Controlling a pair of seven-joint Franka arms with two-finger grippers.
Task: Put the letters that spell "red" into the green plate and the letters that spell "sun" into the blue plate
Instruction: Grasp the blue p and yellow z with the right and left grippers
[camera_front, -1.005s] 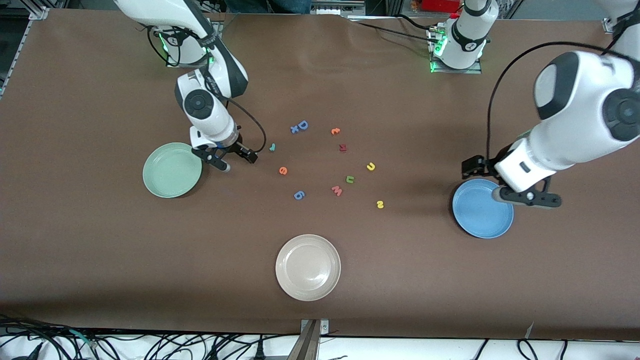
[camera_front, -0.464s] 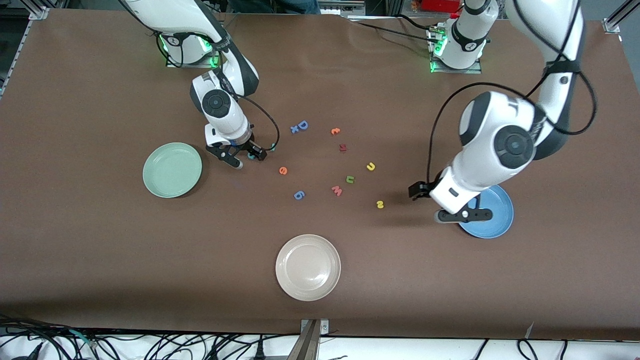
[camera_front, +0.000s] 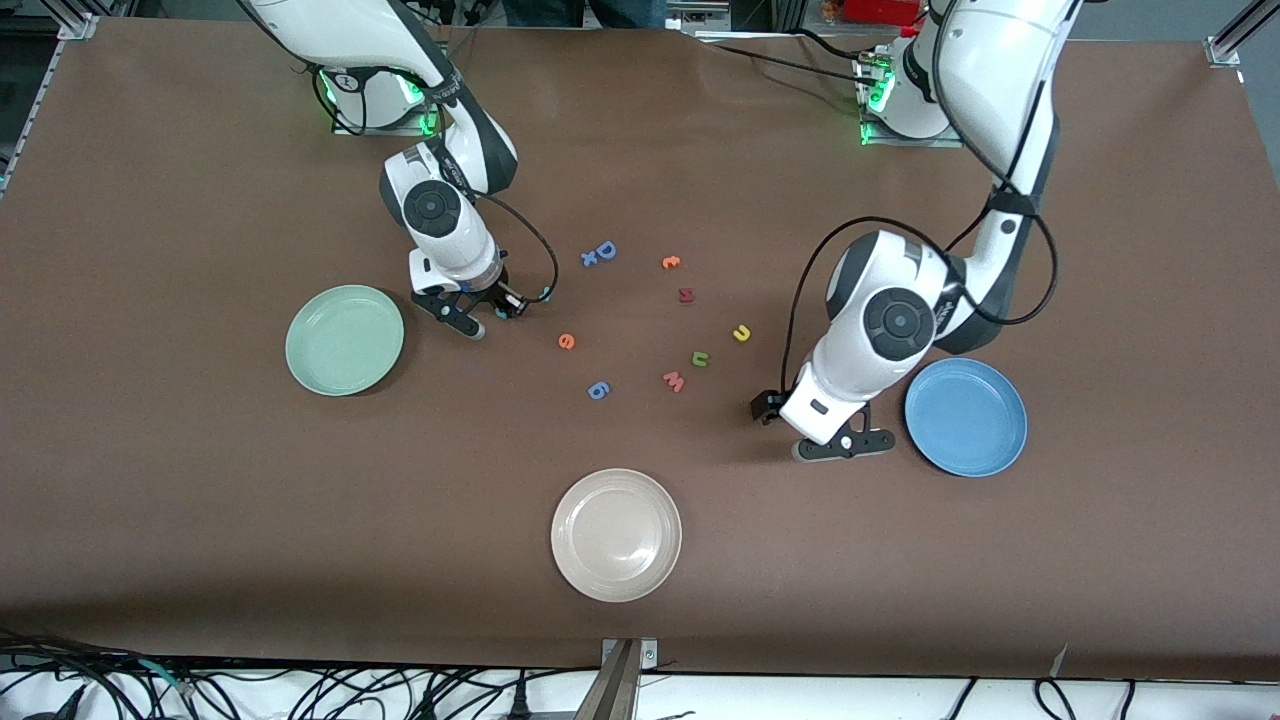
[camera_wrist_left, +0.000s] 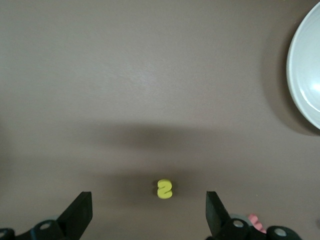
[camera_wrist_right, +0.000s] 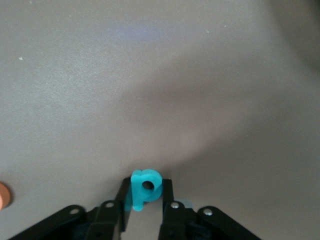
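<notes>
My right gripper (camera_front: 492, 316) is shut on the teal "d" (camera_wrist_right: 145, 189), low over the table between the green plate (camera_front: 345, 340) and the orange "e" (camera_front: 566, 341). The teal "r" (camera_front: 546, 295) lies beside the gripper's cable. My left gripper (camera_front: 842, 446) is open beside the blue plate (camera_front: 965, 417), on its side toward the right arm's end. The yellow "s" (camera_wrist_left: 164, 189) lies on the table between and just ahead of its wide-apart fingers (camera_wrist_left: 148, 212); in the front view the wrist hides it. The yellow "u" (camera_front: 742, 333) and green "n" (camera_front: 700, 358) lie mid-table.
A beige plate (camera_front: 616, 535) sits nearest the front camera. Other letters lie mid-table: a pink "w" (camera_front: 674, 381), a blue one (camera_front: 598, 390), a blue "D" (camera_front: 604, 251), a small orange one (camera_front: 671, 262) and a dark red one.
The right gripper moved from beside the green plate to the teal "d" and closed on it. The left arm swung from over the blue plate to the yellow "s".
</notes>
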